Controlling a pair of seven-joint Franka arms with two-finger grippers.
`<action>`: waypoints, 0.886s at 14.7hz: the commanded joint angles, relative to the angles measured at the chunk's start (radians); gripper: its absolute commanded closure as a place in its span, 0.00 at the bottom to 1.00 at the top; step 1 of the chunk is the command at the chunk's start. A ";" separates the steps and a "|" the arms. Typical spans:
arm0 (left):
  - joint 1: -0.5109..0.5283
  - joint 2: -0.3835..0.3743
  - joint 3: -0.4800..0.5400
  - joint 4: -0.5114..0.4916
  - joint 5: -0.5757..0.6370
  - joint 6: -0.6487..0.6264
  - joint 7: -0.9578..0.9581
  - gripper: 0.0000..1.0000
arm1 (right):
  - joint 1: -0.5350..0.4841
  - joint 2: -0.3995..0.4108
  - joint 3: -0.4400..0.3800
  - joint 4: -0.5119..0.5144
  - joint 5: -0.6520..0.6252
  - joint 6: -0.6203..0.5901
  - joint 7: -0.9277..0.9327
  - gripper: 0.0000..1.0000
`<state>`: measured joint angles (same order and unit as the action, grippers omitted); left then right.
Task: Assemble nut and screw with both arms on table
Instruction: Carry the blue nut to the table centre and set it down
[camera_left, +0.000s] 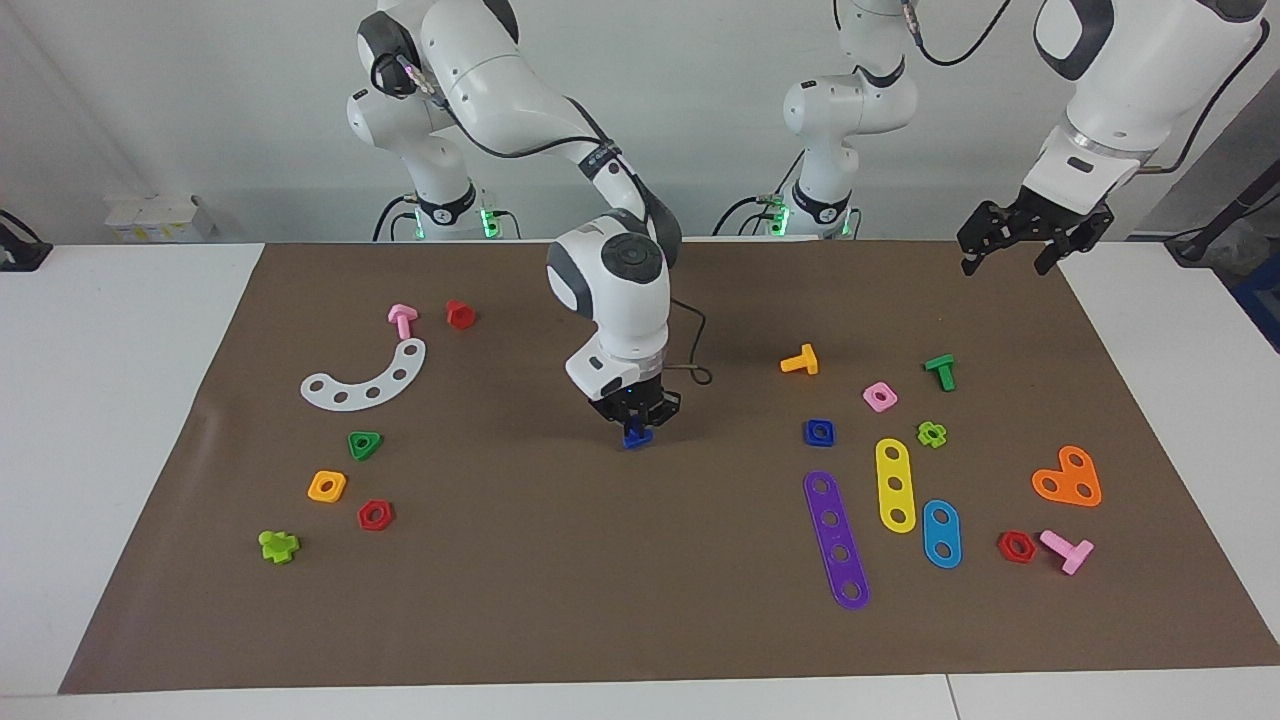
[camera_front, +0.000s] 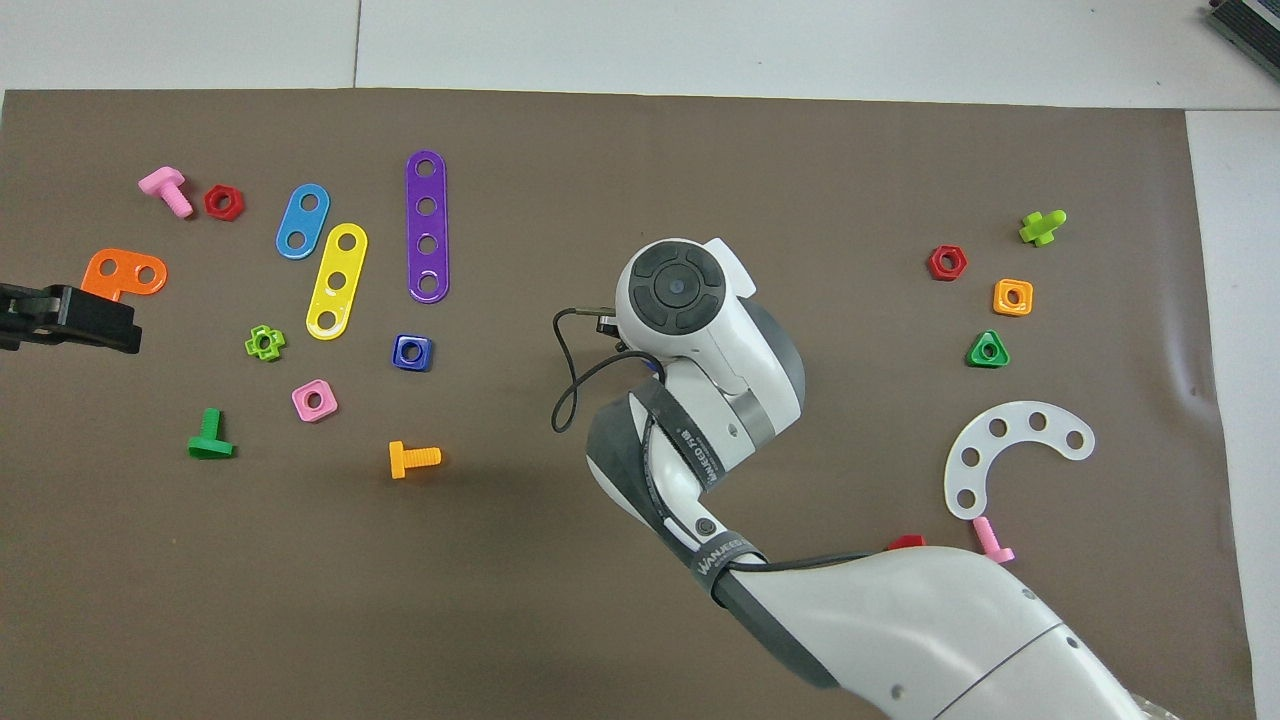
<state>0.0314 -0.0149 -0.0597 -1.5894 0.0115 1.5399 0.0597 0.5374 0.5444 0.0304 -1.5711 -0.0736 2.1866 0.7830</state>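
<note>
The right gripper (camera_left: 635, 425) is low over the middle of the brown mat (camera_left: 520, 560), and its jaws are clamped on the screw (camera_left: 635, 437), the small dark blue piece that shows just under them. The screw is at the mat surface or very little above it; I cannot tell if it touches. In the overhead view the arm's own wrist hides this piece, so the grip reads only from the facing view. The grip from above probably leaves one end of the screw free, so that it can meet the nut.

The nut (camera_left: 819, 432) lies flat on the bench with its hole upward, toward the left arm's end of the bench, beside the purple strip (camera_left: 836, 540) and the yellow strip (camera_left: 895, 485). Nothing holds it.

The left gripper (camera_left: 1030, 235) waits high over the mat's edge at its own end, well apart from the nut, with its jaws apart. I judge that it must take the nut next, because each arm needs one part for the joining.
</note>
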 joint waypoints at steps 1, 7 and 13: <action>-0.001 -0.030 0.005 -0.035 -0.013 0.014 -0.008 0.00 | 0.000 -0.017 0.005 -0.030 -0.026 -0.010 0.039 1.00; -0.001 -0.030 0.005 -0.035 -0.013 0.014 -0.008 0.00 | 0.006 -0.032 0.003 -0.050 -0.026 0.004 0.070 0.22; -0.037 -0.034 -0.012 -0.031 -0.013 -0.004 0.000 0.00 | -0.114 -0.202 0.003 -0.150 -0.026 0.007 -0.013 0.00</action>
<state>0.0248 -0.0151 -0.0748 -1.5896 0.0112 1.5382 0.0603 0.4815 0.4449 0.0245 -1.6198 -0.0761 2.1832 0.8066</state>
